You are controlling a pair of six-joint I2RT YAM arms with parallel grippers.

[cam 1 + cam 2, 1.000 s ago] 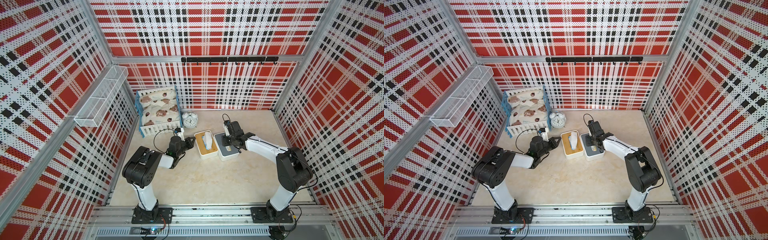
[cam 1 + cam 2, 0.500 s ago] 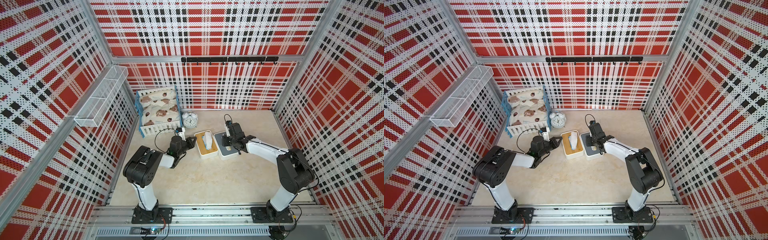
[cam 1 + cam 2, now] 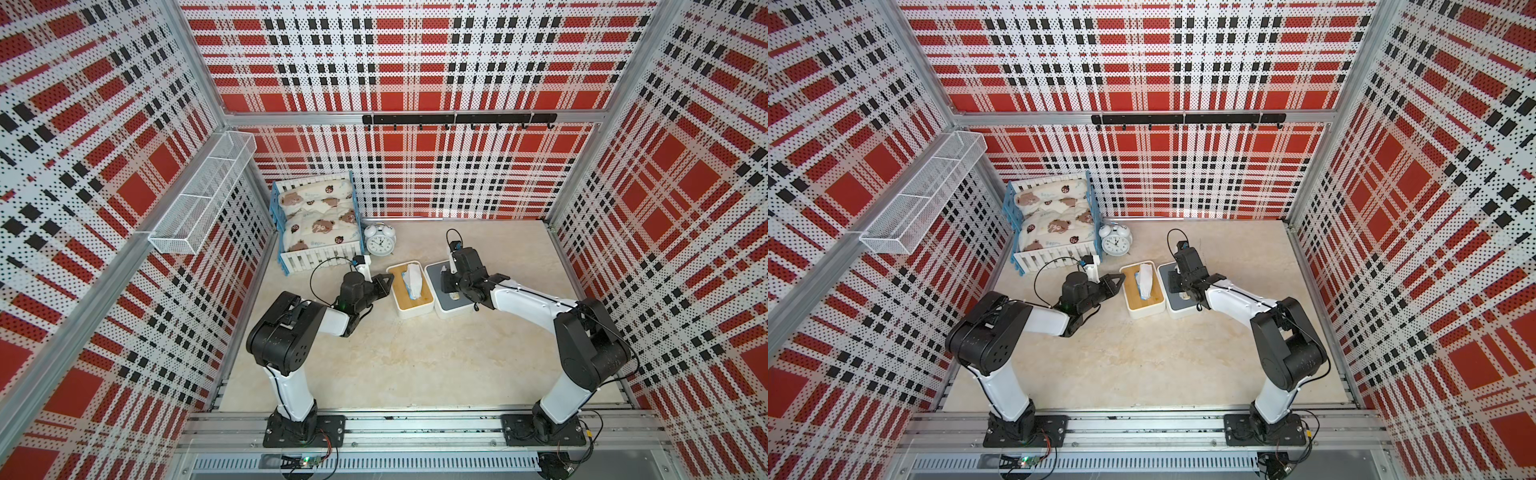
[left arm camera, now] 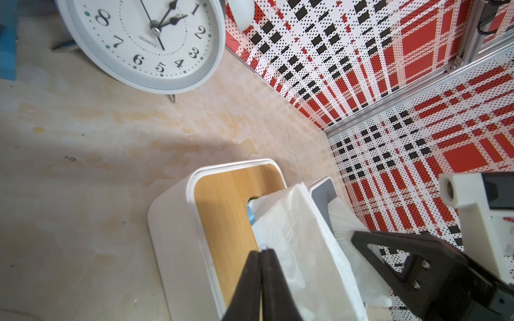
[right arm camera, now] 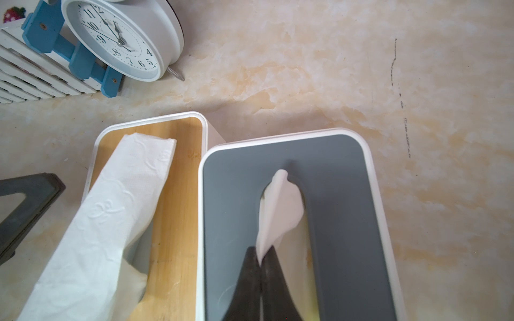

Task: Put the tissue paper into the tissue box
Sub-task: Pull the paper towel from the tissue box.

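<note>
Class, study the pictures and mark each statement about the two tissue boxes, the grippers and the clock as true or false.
1. The right gripper is shut on a tissue at the slot of the grey-lidded box. True.
2. The left gripper stands wide open. False: its jaws are shut.
3. The alarm clock lies on the wooden-lidded box. False: it stands on the table beside the toy bed.
4. A folded tissue sticks out of the wooden-lidded box. True.
</note>
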